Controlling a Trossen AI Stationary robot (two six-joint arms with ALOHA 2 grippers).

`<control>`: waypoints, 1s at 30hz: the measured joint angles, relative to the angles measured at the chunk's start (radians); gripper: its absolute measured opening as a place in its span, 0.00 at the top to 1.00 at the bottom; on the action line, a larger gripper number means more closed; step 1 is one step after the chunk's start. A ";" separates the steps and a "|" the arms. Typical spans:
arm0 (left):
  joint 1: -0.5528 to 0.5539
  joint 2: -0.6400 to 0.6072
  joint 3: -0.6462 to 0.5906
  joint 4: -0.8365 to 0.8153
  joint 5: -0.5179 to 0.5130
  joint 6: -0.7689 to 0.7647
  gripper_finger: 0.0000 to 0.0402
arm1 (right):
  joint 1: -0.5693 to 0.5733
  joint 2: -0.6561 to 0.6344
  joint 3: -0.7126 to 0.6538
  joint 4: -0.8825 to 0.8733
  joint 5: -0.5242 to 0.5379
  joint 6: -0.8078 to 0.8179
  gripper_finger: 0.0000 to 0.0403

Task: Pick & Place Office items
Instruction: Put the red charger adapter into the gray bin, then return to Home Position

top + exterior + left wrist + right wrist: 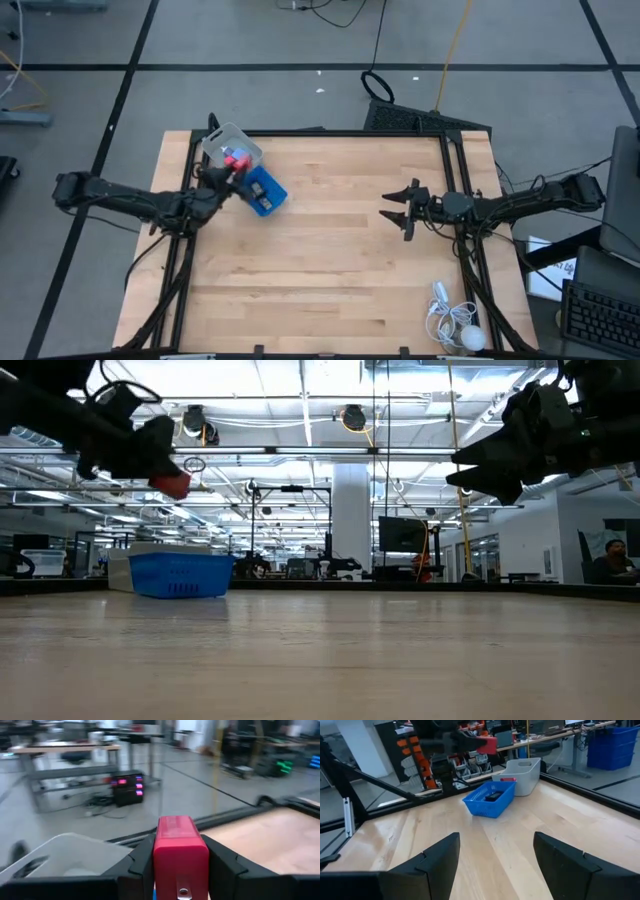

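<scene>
Item: red block (pixel 180 852), small, rigid, likely light and smooth-sided, pinched across its flat sides by left gripper (pixel 228 176) above clear box (pixel 231 148) at desk's eleven o'clock; right gripper (pixel 402 210) idle, jaws spread.

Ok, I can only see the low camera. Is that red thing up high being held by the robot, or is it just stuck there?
Observer: It's held. The left wrist view shows the red block squeezed between the two fingers of the left gripper.
Operator: Is anything inside the blue basket? I only see its side.
Observer: Yes. The right wrist view shows a dark piece lying in the blue tray.
Operator: And the other black hand, is it grabbing something?
Observer: No. The right gripper is open with nothing between its fingers, hanging over bare table.
</scene>
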 joint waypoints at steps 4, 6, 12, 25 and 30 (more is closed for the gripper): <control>0.052 0.000 -0.035 -0.001 -0.040 -0.079 0.70 | 0.000 0.001 0.000 0.004 0.000 0.000 0.39; 0.083 0.000 -0.050 0.001 -0.044 -0.121 0.68 | 0.000 0.001 0.000 0.004 0.000 0.000 0.39; 0.189 0.001 -0.094 -0.006 -0.025 -0.274 0.64 | 0.000 0.001 0.000 0.005 0.006 0.000 0.39; 0.395 0.001 -0.117 0.000 0.124 -0.387 0.62 | 0.000 0.007 0.000 0.005 0.031 0.011 0.39; 0.487 0.001 -0.117 0.033 0.182 -0.387 0.63 | 0.000 0.007 0.000 0.006 0.031 0.018 0.39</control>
